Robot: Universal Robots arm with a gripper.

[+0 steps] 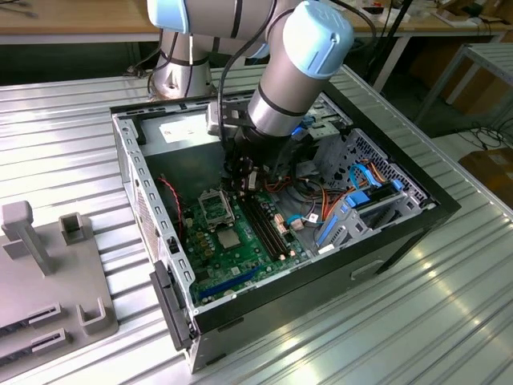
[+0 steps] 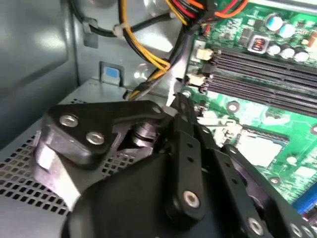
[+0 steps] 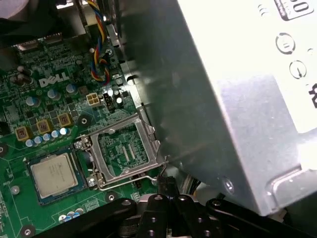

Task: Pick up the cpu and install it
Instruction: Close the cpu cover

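One gripper (image 3: 166, 184) hangs low inside the open computer case (image 1: 132, 176), its two fingers drawn together with nothing between them. In the first wrist view the closed tip sits just beside the wire lever at the edge of the socket's silver frame (image 3: 126, 151); whether it touches the lever cannot be told.

The cpu (image 3: 52, 176) is not in the gripper's hold. It lies flat, pale face up, on the green board (image 3: 44, 99), inside the socket's dark square surround on the far side of the opened frame from the fingertips, so the frame stands between gripper and cpu. The socket's frame is swung open, off the socket, with only board showing through it.

In the second wrist view the pale square shows again at (image 2: 260, 148), partly behind the gripper's black linkage, near the long dark memory slots (image 2: 267, 74). A bundle of yellow and orange wires (image 2: 143, 54) runs past above the fingertips.

In the exterior view the arm (image 1: 292, 80) reaches down into the case from above, its end over the board close to the socket's frame, with the cpu (image 1: 228, 238) just beyond that, nearer the camera. A silver power supply box (image 3: 237, 114) stands close beside the gripper. The case rests on a ribbed metal table (image 1: 64, 144), and a grey fixture (image 1: 48, 273) sits well apart at the exterior view's left
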